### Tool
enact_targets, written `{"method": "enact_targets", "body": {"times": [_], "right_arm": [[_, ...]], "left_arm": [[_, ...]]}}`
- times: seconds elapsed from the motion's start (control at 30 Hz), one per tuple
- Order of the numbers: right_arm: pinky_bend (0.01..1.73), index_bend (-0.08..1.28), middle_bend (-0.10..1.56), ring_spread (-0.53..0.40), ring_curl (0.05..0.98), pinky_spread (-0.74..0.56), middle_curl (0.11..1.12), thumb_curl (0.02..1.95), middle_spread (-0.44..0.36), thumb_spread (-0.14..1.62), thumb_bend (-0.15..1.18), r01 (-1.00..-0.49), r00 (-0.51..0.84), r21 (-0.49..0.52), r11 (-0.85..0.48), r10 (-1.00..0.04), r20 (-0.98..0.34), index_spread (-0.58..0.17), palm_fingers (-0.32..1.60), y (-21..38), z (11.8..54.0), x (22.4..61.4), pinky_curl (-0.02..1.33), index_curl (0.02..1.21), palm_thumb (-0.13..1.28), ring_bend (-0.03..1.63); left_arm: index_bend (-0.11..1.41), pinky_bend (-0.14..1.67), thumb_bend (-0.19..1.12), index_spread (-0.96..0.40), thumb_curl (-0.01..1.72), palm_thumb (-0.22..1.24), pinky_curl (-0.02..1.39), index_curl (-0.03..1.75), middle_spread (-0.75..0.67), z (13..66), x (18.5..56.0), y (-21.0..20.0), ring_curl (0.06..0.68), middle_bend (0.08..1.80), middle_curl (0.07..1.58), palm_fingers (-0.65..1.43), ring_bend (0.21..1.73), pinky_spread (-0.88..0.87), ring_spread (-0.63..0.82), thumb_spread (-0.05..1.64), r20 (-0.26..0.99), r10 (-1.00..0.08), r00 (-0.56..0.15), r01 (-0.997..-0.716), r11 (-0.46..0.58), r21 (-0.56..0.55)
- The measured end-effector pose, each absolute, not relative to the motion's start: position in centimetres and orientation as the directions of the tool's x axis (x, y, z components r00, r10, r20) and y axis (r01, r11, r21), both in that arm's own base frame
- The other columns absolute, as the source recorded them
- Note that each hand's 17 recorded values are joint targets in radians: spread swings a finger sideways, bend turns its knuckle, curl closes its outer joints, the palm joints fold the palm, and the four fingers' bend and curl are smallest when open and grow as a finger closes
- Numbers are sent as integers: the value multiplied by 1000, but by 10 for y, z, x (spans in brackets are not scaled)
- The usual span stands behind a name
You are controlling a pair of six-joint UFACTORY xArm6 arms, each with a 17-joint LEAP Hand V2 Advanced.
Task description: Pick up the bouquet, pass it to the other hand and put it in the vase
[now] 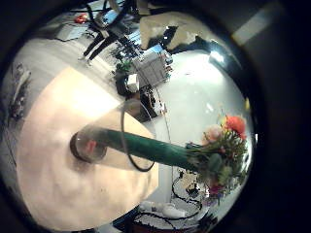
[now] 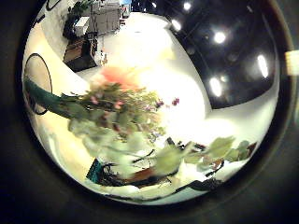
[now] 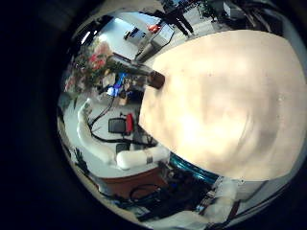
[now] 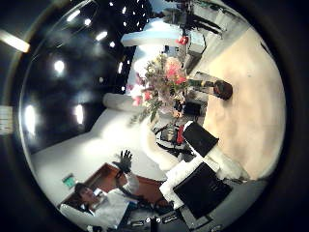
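Broadly, no outside view here, so everything is read from the palm cameras only. The bench (image 1: 49, 126) takes up much of both little-finger-side views.

The bouquet (image 1: 219, 146) comes next. Its long stem runs straight across the left palm's view, with the foot toward the bench and the blooms out past the bench's edge. The blooms crowd the left thumb-side view, so the bouquet sits close to the left hand. In the right hand's views it is small and well apart, so the left hand is the nearer one.

The vase (image 1: 87, 146) is my reading of the tall clear cylinder on the bench where the stem's foot ends. The foot is inside it, not only at its mouth.

No left-hand fingers show, so its grasp cannot be told. Part of the right hand (image 4: 203, 184) shows, but its fingers are unclear. It appears to hold nothing.
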State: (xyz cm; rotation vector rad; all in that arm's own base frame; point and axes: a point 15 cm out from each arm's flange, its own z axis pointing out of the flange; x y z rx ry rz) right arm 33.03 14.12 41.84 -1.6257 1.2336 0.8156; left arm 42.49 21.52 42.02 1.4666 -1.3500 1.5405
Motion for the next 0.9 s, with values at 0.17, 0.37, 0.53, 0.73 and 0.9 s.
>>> {"method": "enact_targets", "body": {"times": [0.17,0.37,0.53,0.73,0.9], "right_arm": [[600,181,181,179,229,458,298,538,62,1039,-21,-955,296,-276,-107,-352,-888,-353,145,147,420,327,257,318,761,489],[584,182,188,180,226,458,299,538,62,1039,-21,-950,311,-282,-131,-359,-880,-353,163,150,420,322,251,323,762,473],[561,179,191,181,225,459,306,539,55,1039,-21,-942,333,-282,-184,-387,-860,-356,186,144,416,312,244,324,761,466],[547,177,186,181,224,461,308,540,51,1039,-21,-941,337,-254,-225,-531,-778,-364,196,101,393,303,240,325,761,457],[525,184,202,182,221,450,312,536,53,1055,-14,-938,343,-233,-255,-604,-720,-360,224,86,388,295,233,327,774,444]], "left_arm": [[73,200,-36,-5,350,57,335,260,603,436,401,228,154,173,228,-218,517,826,699,811,952,-228,-205,-912,-309,-270],[104,191,-34,-5,342,61,307,197,600,442,366,222,151,165,213,-188,479,834,706,822,953,-260,-153,-929,-290,-229],[115,191,-34,9,336,63,285,176,595,424,334,202,153,163,202,-168,459,829,703,832,950,-308,-49,-951,-275,-139],[130,193,-32,24,333,71,264,174,581,395,301,160,157,168,194,-138,440,816,701,845,945,-325,42,-946,-316,-66],[133,196,-30,37,331,85,252,178,575,379,271,147,162,171,195,-124,430,808,699,859,909,-399,119,-946,-323,-18]]}}
